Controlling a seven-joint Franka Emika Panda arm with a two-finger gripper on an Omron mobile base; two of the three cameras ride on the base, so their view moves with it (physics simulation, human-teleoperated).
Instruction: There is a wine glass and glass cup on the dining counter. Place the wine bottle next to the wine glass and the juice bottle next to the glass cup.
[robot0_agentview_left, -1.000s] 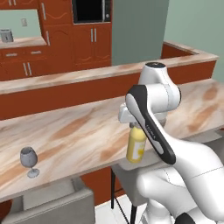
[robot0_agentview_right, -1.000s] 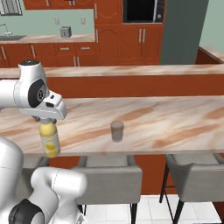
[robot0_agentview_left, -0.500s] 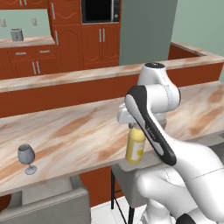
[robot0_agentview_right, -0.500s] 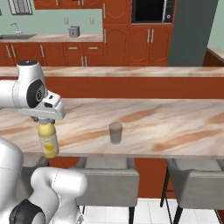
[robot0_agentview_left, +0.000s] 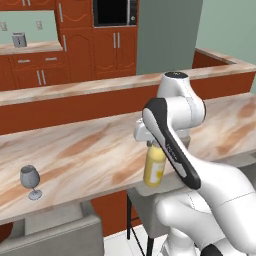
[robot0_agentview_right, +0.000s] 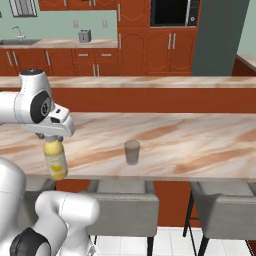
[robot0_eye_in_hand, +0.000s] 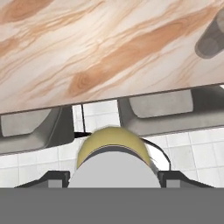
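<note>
Marbled dining counter (robot0_agentview_right: 190, 145): gripper (robot0_agentview_right: 51, 141) clamped on stubby yellow juice bottle (robot0_agentview_right: 55, 159), grey-white cap up.

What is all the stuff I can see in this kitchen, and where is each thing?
juice bottle: one, yellow with a pale cap, hanging from the gripper at the near edge of the counter, over the stools.
glass cup: one, grey see-through, standing on the counter top.
wine glass: one, pale grey, stemmed, upright on the counter, far along it from the arm.
dining counter: one, beige-brown marbled top, red-brown raised ledge behind.
stools: several, grey cushioned, tucked under the counter's near edge.
microwave: one, black, set in the red-brown cabinets at the back.
sink tap: one, on the back worktop.
small grey canister: one, on the back worktop.
gripper: one, on the white arm, closed around the bottle's top.
</note>
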